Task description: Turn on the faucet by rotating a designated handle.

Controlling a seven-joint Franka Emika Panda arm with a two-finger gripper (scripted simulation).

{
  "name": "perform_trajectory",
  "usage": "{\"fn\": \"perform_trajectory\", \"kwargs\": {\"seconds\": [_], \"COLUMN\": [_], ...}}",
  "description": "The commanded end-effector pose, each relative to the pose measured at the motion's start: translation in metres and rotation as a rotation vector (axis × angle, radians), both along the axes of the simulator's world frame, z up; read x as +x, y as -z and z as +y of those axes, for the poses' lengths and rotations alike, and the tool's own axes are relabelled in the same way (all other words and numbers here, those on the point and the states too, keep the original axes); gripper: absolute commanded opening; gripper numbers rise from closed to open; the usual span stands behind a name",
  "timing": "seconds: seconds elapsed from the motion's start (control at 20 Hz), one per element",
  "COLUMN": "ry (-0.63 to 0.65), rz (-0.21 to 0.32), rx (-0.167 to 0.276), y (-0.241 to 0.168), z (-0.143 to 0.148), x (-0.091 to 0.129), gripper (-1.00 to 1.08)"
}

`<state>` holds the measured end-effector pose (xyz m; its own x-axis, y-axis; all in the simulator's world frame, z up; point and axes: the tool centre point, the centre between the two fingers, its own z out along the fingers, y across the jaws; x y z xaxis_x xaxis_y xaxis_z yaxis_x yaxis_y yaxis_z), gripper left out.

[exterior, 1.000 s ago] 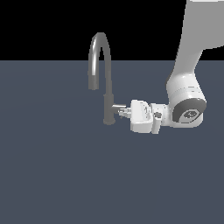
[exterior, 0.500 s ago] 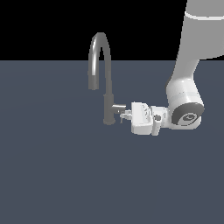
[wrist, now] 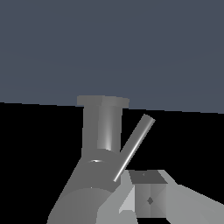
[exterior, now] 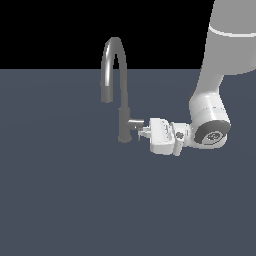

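The white gripper (exterior: 143, 131) lies sideways, its tip up against the handle (exterior: 135, 123), the small grey stub that sticks out from the faucet (exterior: 122, 100) body toward the exterior view's right. Its fingers are close together: in the exterior view they blur into the stub, but the wrist view shows both pale fingers (wrist: 148, 199) close beside the metal.

In the wrist view the handle's thin lever (wrist: 133, 146) runs as a slim bright rod, slanted across the faucet's thick cylinder (wrist: 101, 131), with the pale fingers just beside its near end.

Behind the gripper, on the side away from the faucet, the white arm's wrist (exterior: 210, 131) forms a rounded joint with a dark disc on its face, and the arm (exterior: 225, 55) rises steeply from there out of the picture.

The faucet itself stands upright on a flat slate-blue surface (exterior: 75, 200). Its dark-grey spout arches high above the body and curves down to a cylindrical nozzle (exterior: 106, 94), on the side of the body opposite the handle. The nozzle hangs well above the surface.
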<state>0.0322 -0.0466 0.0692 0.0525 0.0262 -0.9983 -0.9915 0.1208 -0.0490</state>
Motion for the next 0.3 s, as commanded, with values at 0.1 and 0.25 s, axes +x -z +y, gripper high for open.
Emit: {"fn": "perform_trajectory", "kwargs": {"seconds": [0.1, 0.25], "ry": [0.032, 0.033], "rz": [0.041, 0.048], "rx": [-0.024, -0.025], "y": [0.038, 0.045], "z": [0.002, 0.002], "x": [0.010, 0.012], "gripper": [-1.00, -1.00]}}
